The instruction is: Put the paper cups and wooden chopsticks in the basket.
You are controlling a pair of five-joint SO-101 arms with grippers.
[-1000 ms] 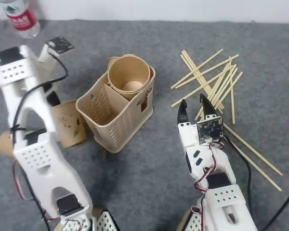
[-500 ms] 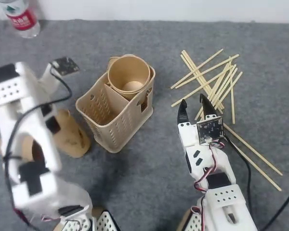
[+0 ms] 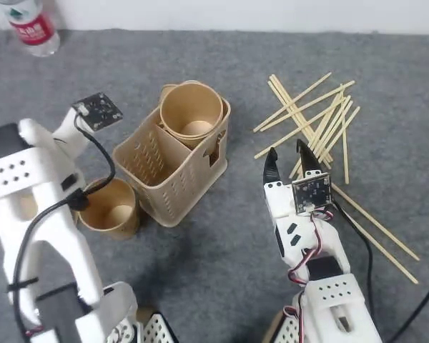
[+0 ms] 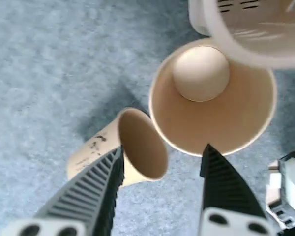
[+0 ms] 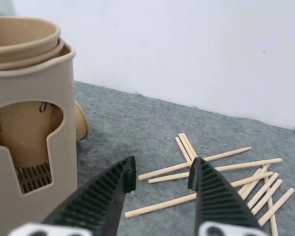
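A beige slotted basket [image 3: 164, 171] stands mid-table with stacked paper cups [image 3: 191, 108] in its far compartment. Another paper cup [image 3: 109, 207] stands upright against the basket's left side. Right above it my left gripper [image 4: 162, 160] is open, one finger by its rim [image 4: 211, 98], the other over a second cup [image 4: 123, 152] lying on its side. Wooden chopsticks [image 3: 314, 121] lie scattered on the right. My right gripper [image 3: 286, 151] hangs open, holding nothing, just short of them [image 5: 211, 172], with the basket [image 5: 29, 147] beside it.
A plastic bottle with a red label [image 3: 32, 25] stands at the far left corner. Two long chopsticks [image 3: 375, 229] lie apart, close to the right arm. A white wall runs along the table's far edge. The grey carpet in front of the basket is bare.
The cup beside the basket has gone from lying on its side to standing upright, and the left arm has swung over it. The right arm has kept still.
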